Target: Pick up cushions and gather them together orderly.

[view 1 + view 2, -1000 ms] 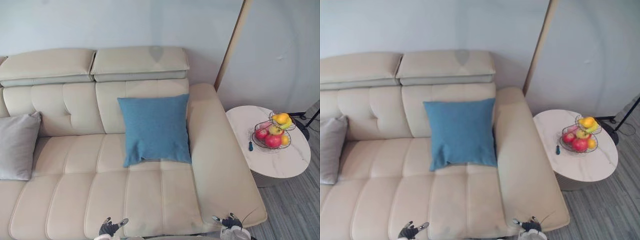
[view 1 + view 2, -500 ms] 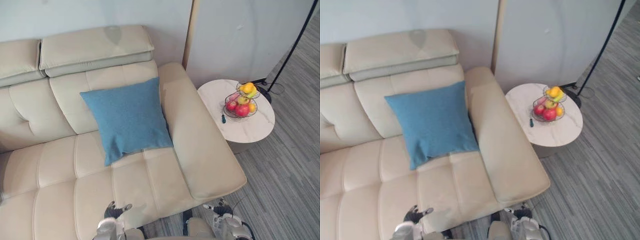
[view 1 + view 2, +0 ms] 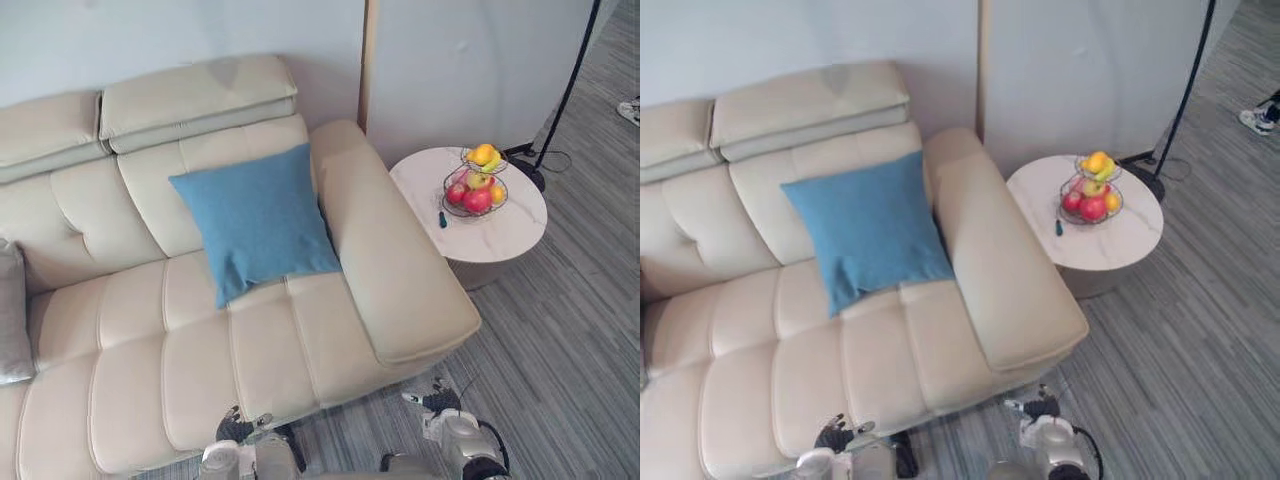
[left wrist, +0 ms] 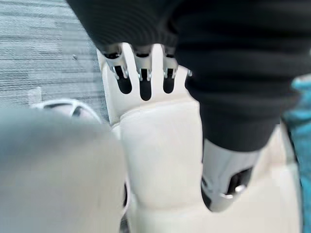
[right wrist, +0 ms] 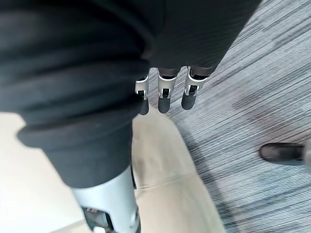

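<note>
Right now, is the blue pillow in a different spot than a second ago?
No. The blue pillow still leans on the sofa's back, right beside the armrest. The whole picture shifted because the camera moved.

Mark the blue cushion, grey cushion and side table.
blue cushion (image 3: 255,220), left eye view, face centre.
grey cushion (image 3: 12,320), left eye view, visible face.
side table (image 3: 500,236), left eye view, bare top.
</note>
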`<state>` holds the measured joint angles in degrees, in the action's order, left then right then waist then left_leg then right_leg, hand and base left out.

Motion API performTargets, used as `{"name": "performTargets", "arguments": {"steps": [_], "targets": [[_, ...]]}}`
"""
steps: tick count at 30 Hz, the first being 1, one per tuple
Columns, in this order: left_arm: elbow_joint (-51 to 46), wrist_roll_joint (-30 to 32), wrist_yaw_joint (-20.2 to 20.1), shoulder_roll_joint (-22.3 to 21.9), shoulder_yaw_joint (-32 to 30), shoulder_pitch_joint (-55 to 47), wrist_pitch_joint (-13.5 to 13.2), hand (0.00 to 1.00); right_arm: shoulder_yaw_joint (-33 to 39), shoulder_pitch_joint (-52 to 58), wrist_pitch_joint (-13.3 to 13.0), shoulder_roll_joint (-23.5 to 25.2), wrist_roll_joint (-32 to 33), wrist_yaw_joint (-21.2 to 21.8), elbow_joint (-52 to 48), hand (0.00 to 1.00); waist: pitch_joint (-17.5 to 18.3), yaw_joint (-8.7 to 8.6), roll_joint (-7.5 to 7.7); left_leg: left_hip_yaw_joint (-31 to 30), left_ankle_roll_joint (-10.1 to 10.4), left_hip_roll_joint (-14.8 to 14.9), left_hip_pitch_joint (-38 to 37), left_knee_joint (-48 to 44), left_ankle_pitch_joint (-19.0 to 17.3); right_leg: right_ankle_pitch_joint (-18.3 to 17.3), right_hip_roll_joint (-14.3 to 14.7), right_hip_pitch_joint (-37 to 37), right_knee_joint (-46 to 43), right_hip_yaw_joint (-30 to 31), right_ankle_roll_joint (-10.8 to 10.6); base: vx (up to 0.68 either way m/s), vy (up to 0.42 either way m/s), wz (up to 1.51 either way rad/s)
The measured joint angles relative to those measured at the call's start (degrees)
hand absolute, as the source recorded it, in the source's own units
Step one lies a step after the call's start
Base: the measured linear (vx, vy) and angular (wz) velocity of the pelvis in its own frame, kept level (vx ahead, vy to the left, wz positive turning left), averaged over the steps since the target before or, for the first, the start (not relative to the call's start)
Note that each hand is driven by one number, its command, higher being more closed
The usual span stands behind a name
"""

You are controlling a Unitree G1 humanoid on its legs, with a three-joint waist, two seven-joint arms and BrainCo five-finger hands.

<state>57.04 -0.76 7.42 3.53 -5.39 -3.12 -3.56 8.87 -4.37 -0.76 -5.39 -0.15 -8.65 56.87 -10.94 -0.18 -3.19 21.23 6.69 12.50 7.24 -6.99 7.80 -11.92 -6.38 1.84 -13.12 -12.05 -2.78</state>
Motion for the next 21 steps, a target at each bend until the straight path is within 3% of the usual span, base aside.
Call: {"name": "performTargets", "arguments": {"steps": [2, 3, 5, 7, 10, 12, 17, 20, 21], "targets": [[-0.19, -0.25, -0.07, -0.48, -0.03, 0.27, -0.04, 0.00, 0.49, 0.64, 0.18, -0.44, -0.22, -0.31, 0.01, 0.00, -0.09, -0.16, -0.15, -3.24, -1.13, -1.17, 0.88, -4.48, -3.44, 0.34, -1.15, -2.39, -1.21, 0.29, 1.23, -0.23, 0.012, -0.03], [-0.10, -0.48, -0.06, -0.50, -0.44, 0.07, 0.01, 0.00, 1.66, 0.88, 0.27, -0.62, -0.66, -0.34, 0.01, 0.00, -0.08, -0.17, -0.08, -4.41, -1.80, -2.22, 0.55, -9.86, -8.67, 1.37, -2.07, -3.85, -1.15, 1.37, 1.28, -0.20, 0.109, -0.31], [-0.08, -0.48, -0.10, -0.75, -0.95, -0.27, 0.02, 0.00, 2.54, 1.77, 0.34, -0.66, -1.26, -0.34, 0.00, 0.00, -0.09, -0.14, -0.07, -5.05, -1.12, -3.88, -1.94, -14.11, -14.61, 2.70, -2.58, -5.13, -0.57, 3.57, 0.44, -0.16, 0.154, -0.46], [0.17, -0.59, -0.13, -2.33, -4.07, -1.13, 0.07, 0.00, 3.35, 3.62, 0.48, -0.28, -1.69, -0.28, -0.01, 0.00, 0.64, -0.14, -1.26, -8.63, 0.00, -5.24, -6.67, -8.42, -19.74, 3.91, -1.33, -6.73, -0.42, 6.10, -1.48, -0.13, 0.210, -0.55], [0.50, -0.66, -0.11, -2.22, -4.75, -1.32, 0.06, 0.00, 4.61, 4.81, 0.81, 1.87, -1.79, -0.02, -0.02, 0.00, 1.74, -0.49, 0.61, -6.85, -0.70, -7.35, -7.55, -3.68, -18.47, 7.86, -2.40, -6.71, 3.47, 7.64, -2.57, -0.08, 0.159, -0.31], [0.67, -0.60, -0.16, -2.16, -4.79, -1.31, 0.16, 0.00, 4.66, 5.13, 1.04, 2.51, -2.00, 0.15, -0.26, 0.00, 2.37, -0.79, 1.64, -5.47, -2.42, -8.95, -8.25, -0.92, -16.69, 10.96, -3.31, -6.05, 6.74, 8.37, -2.77, 0.00, 0.155, -0.24], [0.85, -0.49, -0.18, -3.22, -6.61, -1.60, 0.19, 0.00, 5.71, 6.77, 1.24, 3.24, -2.04, 0.21, -2.13, 0.00, 3.34, -0.88, 0.82, -2.95, -2.75, -9.25, -10.71, 0.09, -16.49, 11.90, -2.99, -5.04, 8.31, 10.35, -3.41, 0.03, 0.055, -0.23], [0.84, -0.45, -0.18, -3.42, -7.19, -1.42, 0.22, 0.00, 5.38, 5.32, 1.19, 4.13, -2.02, 0.22, -2.33, 0.00, 3.29, -0.59, 0.93, 1.49, -2.02, -7.82, -11.46, 0.04, -17.02, 12.72, -0.78, -7.24, 7.21, 13.06, -2.25, 0.01, -0.016, -0.89], [0.86, -0.41, -0.18, -3.59, -7.22, -1.32, 0.27, 0.00, 4.65, 4.55, 1.07, 4.80, -2.01, 0.22, -2.36, 0.00, 3.27, -0.42, 1.03, 4.72, -1.54, -6.56, -11.70, -0.15, -17.39, 13.98, 0.81, -9.60, 6.14, 11.52, -0.67, -0.01, -0.043, -1.39]]}}
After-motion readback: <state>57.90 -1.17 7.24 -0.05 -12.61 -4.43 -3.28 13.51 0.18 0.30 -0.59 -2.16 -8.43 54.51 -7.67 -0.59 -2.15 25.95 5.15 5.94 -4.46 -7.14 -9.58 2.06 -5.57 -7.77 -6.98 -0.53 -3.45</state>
